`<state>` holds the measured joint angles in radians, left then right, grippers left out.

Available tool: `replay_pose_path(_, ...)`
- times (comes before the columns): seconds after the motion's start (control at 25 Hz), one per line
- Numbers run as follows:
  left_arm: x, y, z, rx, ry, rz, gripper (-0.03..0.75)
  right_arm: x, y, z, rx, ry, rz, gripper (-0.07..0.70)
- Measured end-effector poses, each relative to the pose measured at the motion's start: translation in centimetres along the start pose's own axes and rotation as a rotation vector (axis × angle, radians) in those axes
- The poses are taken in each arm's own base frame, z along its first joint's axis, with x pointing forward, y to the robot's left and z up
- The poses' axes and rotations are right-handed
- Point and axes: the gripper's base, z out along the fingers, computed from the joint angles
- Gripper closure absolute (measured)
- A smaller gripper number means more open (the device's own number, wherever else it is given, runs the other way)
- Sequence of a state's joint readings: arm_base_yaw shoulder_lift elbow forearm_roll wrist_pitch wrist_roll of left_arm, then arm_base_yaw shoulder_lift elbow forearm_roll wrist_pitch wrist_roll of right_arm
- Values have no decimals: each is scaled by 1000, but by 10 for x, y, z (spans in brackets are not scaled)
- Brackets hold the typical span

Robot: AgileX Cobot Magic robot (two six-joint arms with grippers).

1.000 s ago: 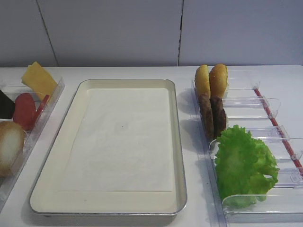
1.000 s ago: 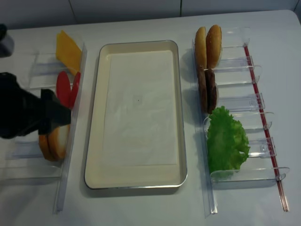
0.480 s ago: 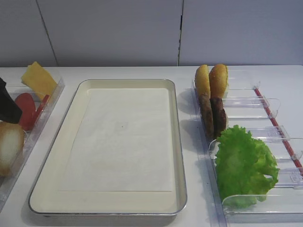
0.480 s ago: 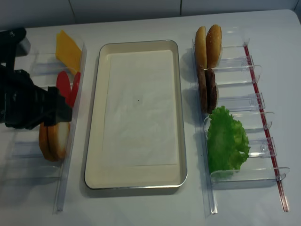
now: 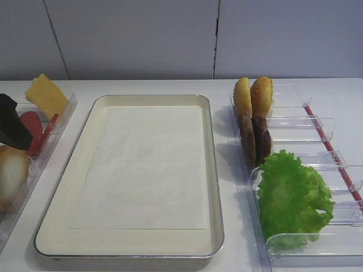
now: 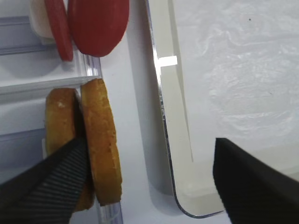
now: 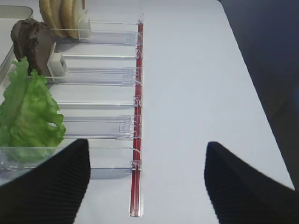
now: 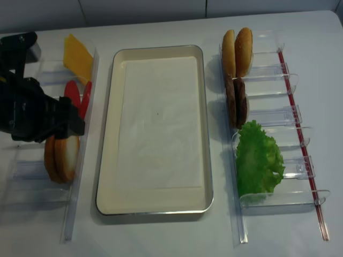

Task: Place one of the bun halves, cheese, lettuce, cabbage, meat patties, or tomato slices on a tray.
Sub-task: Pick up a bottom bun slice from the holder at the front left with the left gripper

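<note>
Tray (image 8: 110,160): cream, rectangular, with a white paper liner; sits mid-table between the two holders; nothing lies on it.
Left holder (image 8: 80,176): clear plastic, just left of the tray; holds cheese, tomato slices and two bun halves.
Cheese (image 8: 78,58): yellow-orange slice, tilted, at the far end of the left holder.
Tomato slices (image 6: 98,23): two red discs on edge, between the cheese and the bun halves.
Bun halves (image 6: 100,144): two discs on edge, side by side and touching, in the near part of the left holder; toasted brown rims, one pale flat face towards the tray.
Left gripper (image 6: 149,179): hovers over the bun halves; jaws apart, one finger (image 6: 46,186) lying across the bun halves, the other over the tray's near edge; nothing clamped.
Right holder (image 8: 268,80): clear plastic with a red strip, just right of the tray.
Orange buns (image 8: 237,51): two on edge, at the far end of the right holder.
Patties (image 8: 236,101): two dark discs on edge, next in front of the orange buns.
Lettuce (image 8: 259,160): frilly green leaf, near end of the right holder.
Right gripper (image 7: 145,184): above bare table beside the right holder; fingers well apart, holding nothing.
</note>
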<state>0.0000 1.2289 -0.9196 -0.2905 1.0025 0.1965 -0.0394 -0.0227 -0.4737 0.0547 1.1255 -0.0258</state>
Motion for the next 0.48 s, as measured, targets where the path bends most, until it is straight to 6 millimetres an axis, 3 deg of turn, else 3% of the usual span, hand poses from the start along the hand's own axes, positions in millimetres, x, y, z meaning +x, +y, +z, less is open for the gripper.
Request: replay_pose_path(0.48, -5, 4, 17, 4, 56, -9, 192, 0, 0, 0, 0, 0, 0, 87)
